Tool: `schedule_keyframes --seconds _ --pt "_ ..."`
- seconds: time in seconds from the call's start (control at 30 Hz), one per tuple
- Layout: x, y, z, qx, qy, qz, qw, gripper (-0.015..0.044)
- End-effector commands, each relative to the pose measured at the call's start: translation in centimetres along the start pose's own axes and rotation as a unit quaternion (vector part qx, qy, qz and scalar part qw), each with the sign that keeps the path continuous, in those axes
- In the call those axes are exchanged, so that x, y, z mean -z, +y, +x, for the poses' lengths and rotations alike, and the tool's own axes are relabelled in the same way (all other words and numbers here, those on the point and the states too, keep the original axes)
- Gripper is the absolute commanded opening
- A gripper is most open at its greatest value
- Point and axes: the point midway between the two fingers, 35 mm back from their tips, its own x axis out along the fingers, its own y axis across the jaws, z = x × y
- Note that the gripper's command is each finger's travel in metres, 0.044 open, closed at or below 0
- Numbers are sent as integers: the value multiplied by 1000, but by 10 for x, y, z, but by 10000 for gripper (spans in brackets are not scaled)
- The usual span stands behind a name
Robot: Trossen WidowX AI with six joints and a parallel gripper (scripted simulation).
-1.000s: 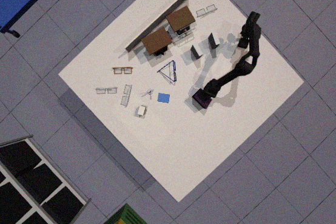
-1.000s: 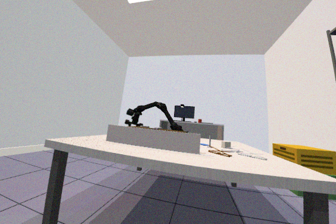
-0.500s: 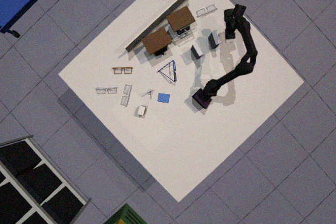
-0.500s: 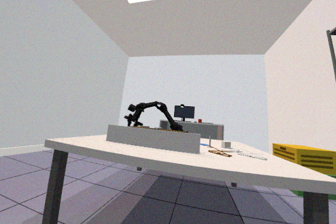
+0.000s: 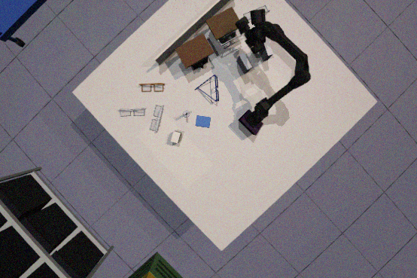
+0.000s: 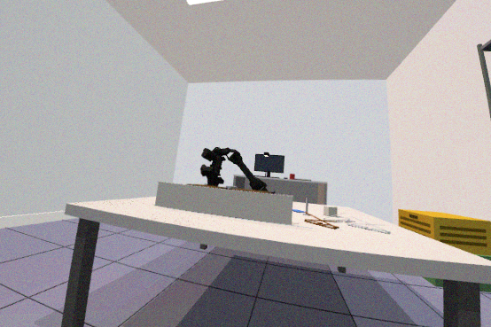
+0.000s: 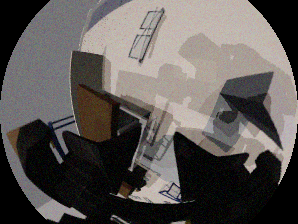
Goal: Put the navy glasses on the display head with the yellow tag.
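Observation:
The navy glasses [image 5: 217, 89] [image 7: 173, 191] lie on the table with temples spread, in front of the two display heads. The heads are mostly hidden from above by brown blocks; dark parts of the left head [image 5: 199, 64] show below its block. I cannot make out a yellow tag. My gripper [image 7: 158, 132] is open, with nothing between its fingers. It hangs above the table beside the right-hand brown block, well away from the navy glasses. In the exterior view the grey panel hides the heads and the navy glasses.
A long upright panel [image 5: 196, 25] [image 6: 222, 203] stands behind the brown blocks [image 5: 223, 22] [image 5: 195, 50]. A dark upright plate [image 5: 244, 62] stands near the arm. Brown glasses [image 5: 152, 87], clear glasses [image 5: 156, 118], a blue card [image 5: 203, 121] and a white box [image 5: 175, 137] lie at the left.

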Motion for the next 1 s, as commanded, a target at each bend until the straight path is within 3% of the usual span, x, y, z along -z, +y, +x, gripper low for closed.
schedule_keyframes --seconds 0.0,0.27,0.53,0.77,0.87,0.97 --pt "49 3 6 17 34 -46 998 200" --pt "184 -20 1 73 107 -189 973 200" --pt "296 -93 -25 143 107 -377 909 200" --pt "320 -132 -38 168 78 -454 872 200" --pt "320 -132 -38 168 78 -454 872 121" --pt "320 -132 -38 168 78 -454 872 120"
